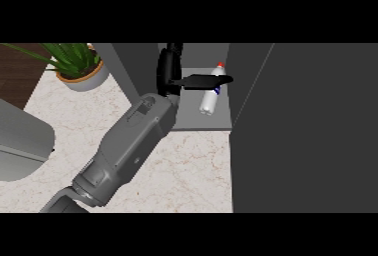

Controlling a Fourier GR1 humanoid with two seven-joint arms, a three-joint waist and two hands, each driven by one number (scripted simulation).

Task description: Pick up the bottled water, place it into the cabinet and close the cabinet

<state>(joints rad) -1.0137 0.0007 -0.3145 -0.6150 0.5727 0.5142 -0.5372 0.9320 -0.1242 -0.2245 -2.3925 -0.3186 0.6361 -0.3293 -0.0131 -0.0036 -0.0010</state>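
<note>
Left hand (177,75) reaches into open cabinet (198,52), thumb laid across bottled water (210,97), fingers straight, not wrapped round it. Bottle stands tilted on cabinet shelf, red cap pointing up. Dark cabinet door (306,125) stands open at right. Potted plant (77,67) on marble counter (188,170) at left. Grey rounded object (18,142) at far left.

I've got the bottled water (211,95) in the upper middle of the frame: a clear bottle, red cap at top, blue label band. It's standing slightly tilted inside the cabinet (214,122), on its pale shelf. The cabinet's dark door at the right stands open.
</note>
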